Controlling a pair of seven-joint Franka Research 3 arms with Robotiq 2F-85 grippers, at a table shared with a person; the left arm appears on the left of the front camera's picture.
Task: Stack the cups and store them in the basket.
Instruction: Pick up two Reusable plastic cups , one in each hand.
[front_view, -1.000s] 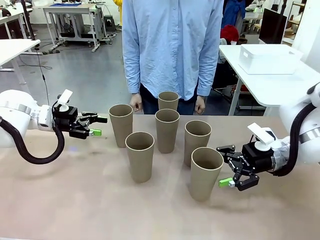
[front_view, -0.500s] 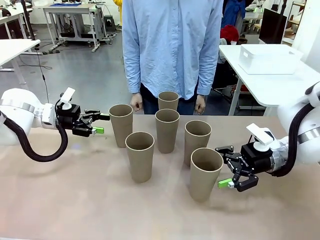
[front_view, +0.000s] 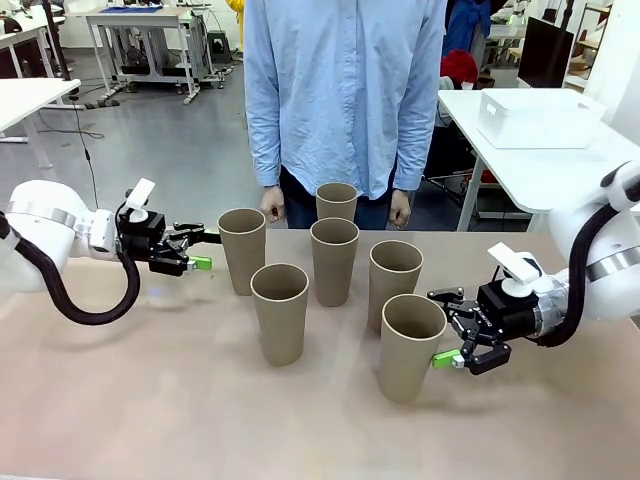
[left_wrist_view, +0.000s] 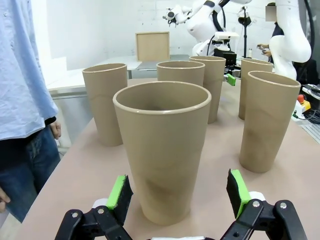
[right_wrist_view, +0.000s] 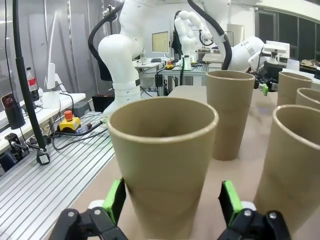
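A pale beige, matte table (front_view: 130, 400) is seen, stretching across the width of the front view. Six tan cups are set directly on it, all upright with rims up, none nested in another. The rearmost cup (front_view: 336, 200) is placed near the far edge. The left cup (front_view: 242, 250) and the middle cup (front_view: 334, 260) are stood a little nearer, with a gap between them. The right cup (front_view: 394, 284) is placed just beside the middle cup. The front-left cup (front_view: 280, 313) is set closer to the near edge, and the front-right cup (front_view: 411, 346) is stood closest of all, overlapping the right cup in the picture; whether they touch cannot be told.
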